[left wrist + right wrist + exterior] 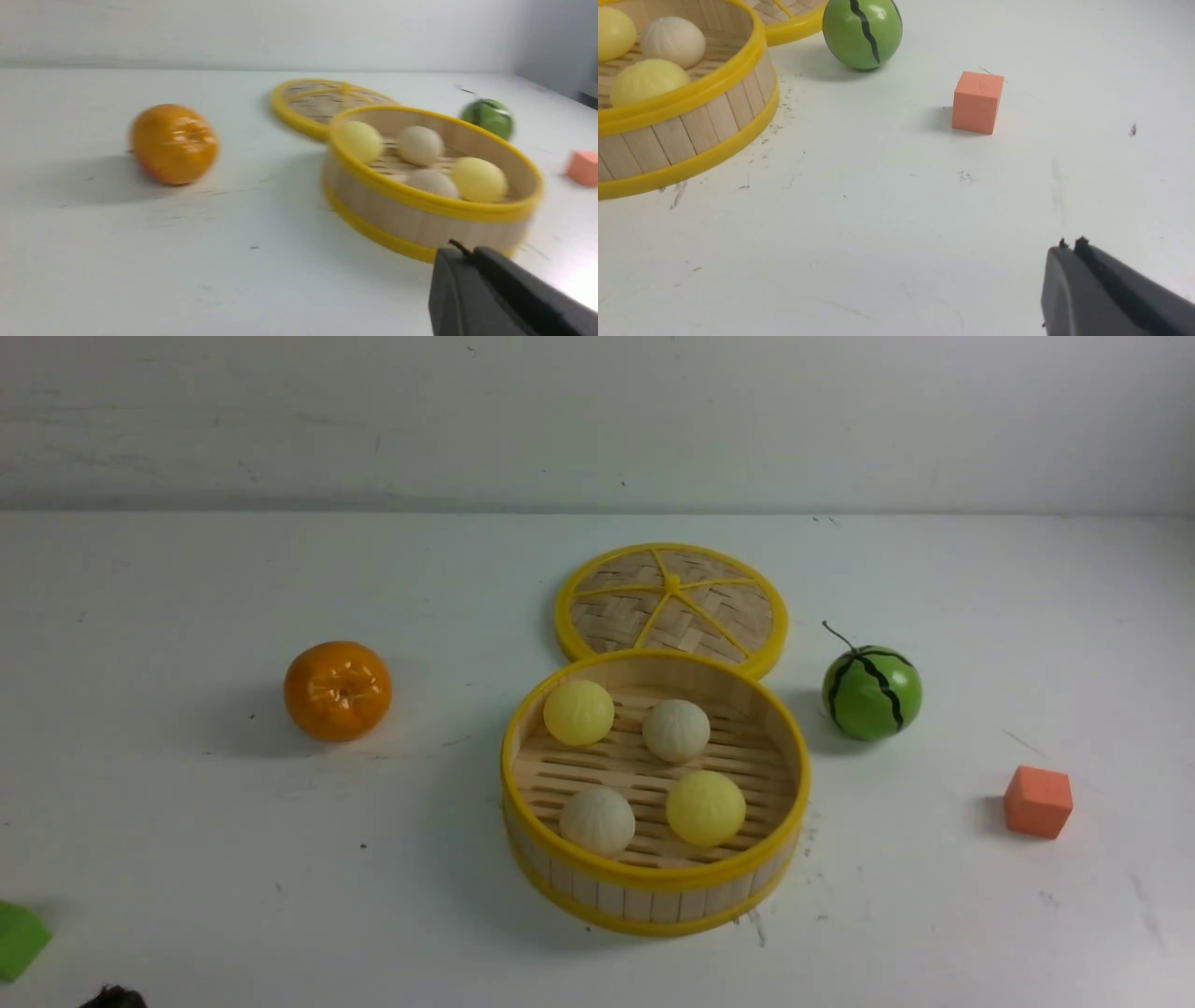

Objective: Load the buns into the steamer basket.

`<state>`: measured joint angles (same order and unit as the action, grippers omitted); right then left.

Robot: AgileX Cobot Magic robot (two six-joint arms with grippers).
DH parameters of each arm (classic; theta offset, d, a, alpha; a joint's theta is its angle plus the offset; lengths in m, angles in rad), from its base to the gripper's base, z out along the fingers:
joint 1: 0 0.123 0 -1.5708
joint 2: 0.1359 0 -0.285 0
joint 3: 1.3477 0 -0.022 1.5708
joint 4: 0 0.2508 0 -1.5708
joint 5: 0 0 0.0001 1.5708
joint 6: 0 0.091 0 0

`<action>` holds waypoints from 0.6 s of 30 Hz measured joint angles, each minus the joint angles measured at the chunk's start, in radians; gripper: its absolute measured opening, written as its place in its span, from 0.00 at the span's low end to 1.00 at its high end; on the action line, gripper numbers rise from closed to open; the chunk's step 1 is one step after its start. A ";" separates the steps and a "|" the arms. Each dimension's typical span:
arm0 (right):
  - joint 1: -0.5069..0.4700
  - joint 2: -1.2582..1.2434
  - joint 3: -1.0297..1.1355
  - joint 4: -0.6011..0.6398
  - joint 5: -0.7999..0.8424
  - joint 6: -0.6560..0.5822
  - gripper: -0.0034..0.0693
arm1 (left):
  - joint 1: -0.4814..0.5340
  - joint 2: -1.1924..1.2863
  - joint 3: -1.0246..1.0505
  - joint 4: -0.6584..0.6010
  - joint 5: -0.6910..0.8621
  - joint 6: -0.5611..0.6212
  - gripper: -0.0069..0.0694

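Note:
The steamer basket [644,899] stands mid-table, and inside it lie two pale yellow buns [579,712] [706,807] and two off-white pleated buns [676,730] [597,820]. In the blurred left wrist view the basket [397,219] lies just beyond my left gripper [467,254], which is shut with nothing in it. My right gripper [1071,245] is also shut and empty, low over bare table well to the right of the basket [691,135]. In the front view neither gripper shows clearly. Only a dark tip [112,999] peeks in at the bottom left.
The flat woven lid [672,602] lies behind the basket, touching its rim. A glossy orange [337,690] sits to the left and a striped watermelon ball [871,692] to the right. An orange cube [1038,801] sits near the right side. A green block [19,938] lies at the front left edge.

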<state>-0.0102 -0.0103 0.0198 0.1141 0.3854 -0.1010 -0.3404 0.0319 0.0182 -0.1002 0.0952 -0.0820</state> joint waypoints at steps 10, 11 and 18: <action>0.000 -0.001 0.000 0.004 0.001 -0.001 0.03 | 0.197 -0.042 0.012 -0.037 0.282 -0.193 0.07; 0.000 -0.001 0.000 0.004 0.001 -0.001 0.03 | 0.197 -0.042 0.012 -0.038 0.281 -0.204 0.07; 0.000 -0.001 0.000 0.004 0.001 -0.001 0.04 | 0.197 -0.042 0.012 -0.041 0.281 -0.223 0.07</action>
<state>-0.0102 -0.0111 0.0198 0.1178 0.3861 -0.1020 -0.1433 -0.0103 0.0305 -0.1410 0.3762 -0.3054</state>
